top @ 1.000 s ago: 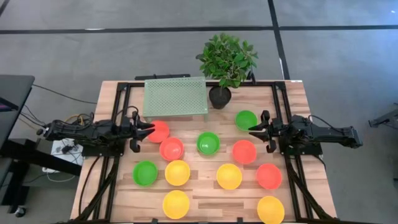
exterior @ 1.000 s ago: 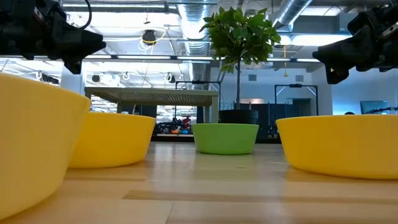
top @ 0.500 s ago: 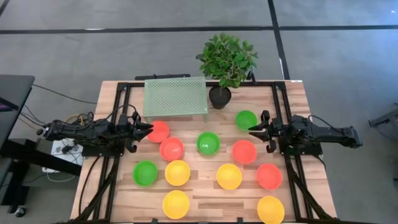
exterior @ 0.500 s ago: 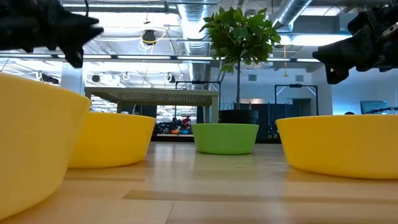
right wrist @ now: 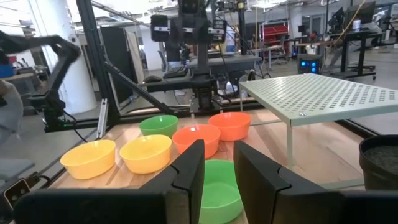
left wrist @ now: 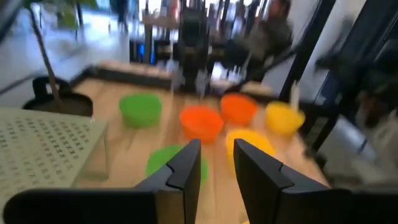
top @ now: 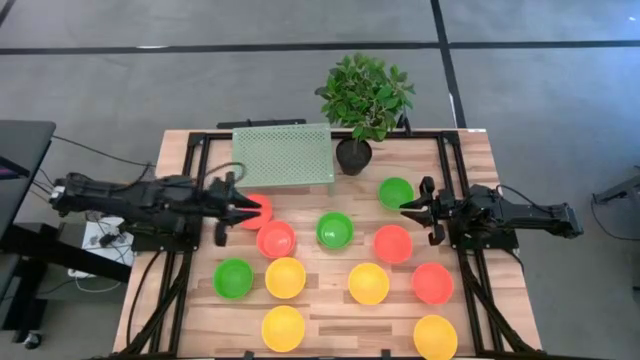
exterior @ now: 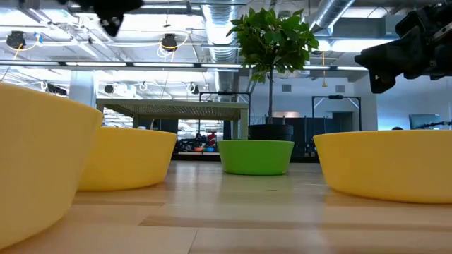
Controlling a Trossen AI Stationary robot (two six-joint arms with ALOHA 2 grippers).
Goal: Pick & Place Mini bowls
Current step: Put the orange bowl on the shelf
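Several mini bowls in green, red-orange and yellow sit upright on their bases on the wooden table [top: 320,310]. My left gripper [top: 256,211] hovers open with a narrow gap above the far-left red-orange bowl [top: 262,199]; in its wrist view the fingers [left wrist: 186,168] point across the table at other bowls. My right gripper [top: 404,209], open just as narrowly, hangs level beside the far-right green bowl [top: 396,191], and its wrist view looks over a green bowl [right wrist: 219,186]. In the low view the left gripper [exterior: 113,10] is at the top edge and the right gripper [exterior: 395,60] is high on the right.
A pale green perforated rack [top: 282,155] stands on legs at the far side. Next to it is a black pot [top: 353,156] with a leafy plant [top: 365,93]. Black frame rails [top: 192,180] run along both table sides. Bare wood shows between the bowls [top: 325,275].
My left gripper has risen well above the table, climbing to the top edge of the low view, and its arm has stretched a little toward the table's right over the red-orange bowl. The right arm and all the bowls have kept still.
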